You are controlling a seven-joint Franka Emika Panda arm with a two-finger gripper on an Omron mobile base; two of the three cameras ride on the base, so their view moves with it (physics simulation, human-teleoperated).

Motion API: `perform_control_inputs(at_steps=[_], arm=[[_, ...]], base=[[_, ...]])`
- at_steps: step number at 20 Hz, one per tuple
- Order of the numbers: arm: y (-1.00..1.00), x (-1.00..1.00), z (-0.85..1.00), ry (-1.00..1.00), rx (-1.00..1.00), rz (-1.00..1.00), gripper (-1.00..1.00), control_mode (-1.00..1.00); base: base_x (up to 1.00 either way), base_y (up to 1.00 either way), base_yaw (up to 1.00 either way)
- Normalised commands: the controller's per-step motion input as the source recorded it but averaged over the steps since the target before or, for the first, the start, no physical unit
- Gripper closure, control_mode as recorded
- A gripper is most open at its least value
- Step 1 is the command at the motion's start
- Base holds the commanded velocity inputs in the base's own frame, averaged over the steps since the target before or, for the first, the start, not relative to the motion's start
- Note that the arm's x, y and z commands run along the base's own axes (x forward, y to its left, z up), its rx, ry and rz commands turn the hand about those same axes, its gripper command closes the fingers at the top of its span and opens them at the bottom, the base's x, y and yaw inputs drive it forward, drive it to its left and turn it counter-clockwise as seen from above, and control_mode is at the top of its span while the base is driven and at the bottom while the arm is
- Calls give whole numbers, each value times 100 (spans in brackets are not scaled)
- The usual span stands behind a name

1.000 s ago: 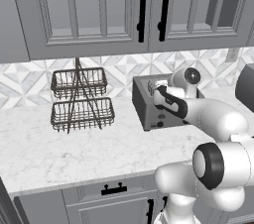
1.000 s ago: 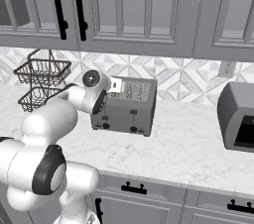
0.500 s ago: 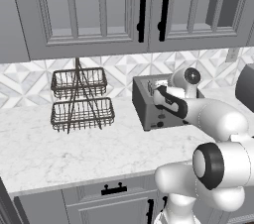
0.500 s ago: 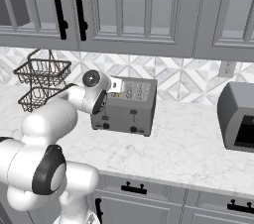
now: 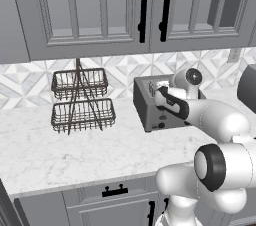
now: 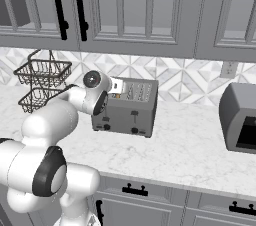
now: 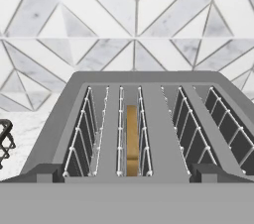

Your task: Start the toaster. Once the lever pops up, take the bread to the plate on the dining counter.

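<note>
The grey four-slot toaster point(image 5: 150, 107) point(image 6: 127, 110) point(image 7: 149, 119) stands on the marble kitchen counter against the tiled wall. The tan bread point(image 7: 131, 141) sits upright, sunk deep in its second slot from the left. The small black lever point(image 6: 133, 115) is on the toaster's front face, above the round knobs. My gripper point(image 5: 159, 90) point(image 6: 116, 86) point(image 7: 124, 174) hovers just above the toaster's near top edge and looks along the slots. It is open, its fingertips point(image 7: 43, 172) wide apart with nothing between them. The plate and the dining counter are out of view.
A two-tier black wire basket rack point(image 5: 80, 101) point(image 6: 42, 82) stands left of the toaster. A dark grey boxy appliance point(image 6: 241, 117) point(image 5: 248, 87) sits to the right. Wall cabinets point(image 5: 145, 10) with black handles hang overhead. Bare marble counter point(image 6: 190, 150) lies in front.
</note>
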Motion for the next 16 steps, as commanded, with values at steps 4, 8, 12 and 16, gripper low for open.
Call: perform_control_inputs(at_steps=[4, 8, 12, 16], arm=[[0, 0, 0, 0, 0, 0, -100, -100], [0, 0, 0, 0, 0, 0, -100, -100], [0, 0, 0, 0, 0, 0, -100, -100], [0, 0, 0, 0, 0, 0, -100, -100]], base=[[0, 0, 0], [0, 0, 0], [0, 0, 0], [0, 0, 0]])
